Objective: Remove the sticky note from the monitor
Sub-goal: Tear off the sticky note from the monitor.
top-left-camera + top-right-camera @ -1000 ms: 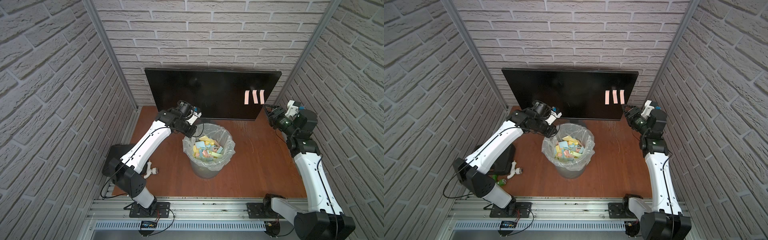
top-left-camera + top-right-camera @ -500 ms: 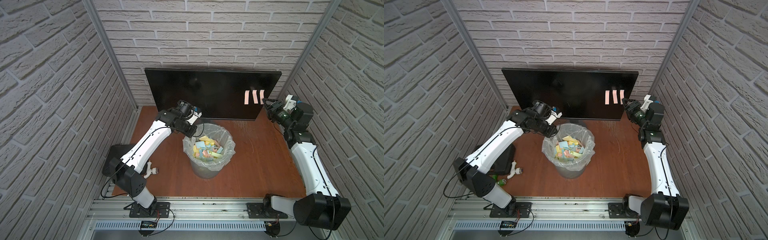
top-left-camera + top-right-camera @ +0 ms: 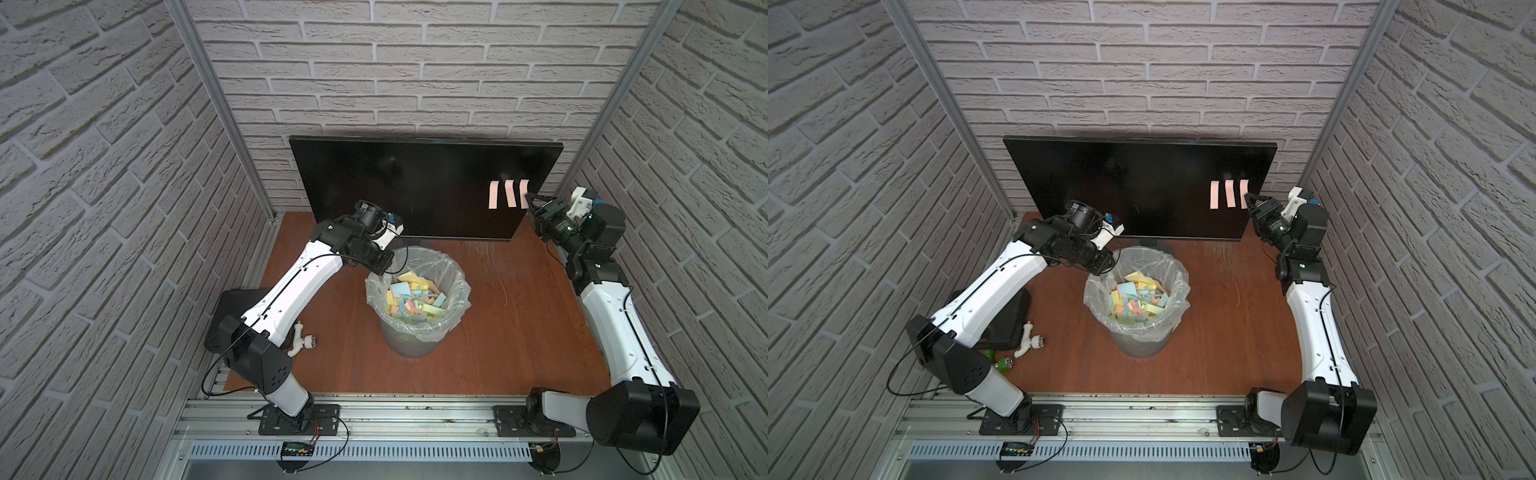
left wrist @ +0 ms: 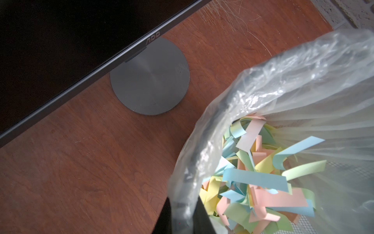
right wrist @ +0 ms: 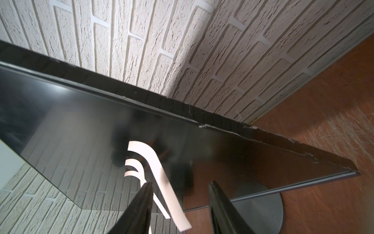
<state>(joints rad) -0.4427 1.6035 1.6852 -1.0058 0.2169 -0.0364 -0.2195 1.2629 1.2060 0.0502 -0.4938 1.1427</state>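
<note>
Straddling sticky note [image 5: 162, 176] | right jaws apart | left jaws clamping bin [image 3: 411, 345]

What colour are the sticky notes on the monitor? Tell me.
Pale pink sticky notes, clearest in a top view against the dark monitor.
</note>
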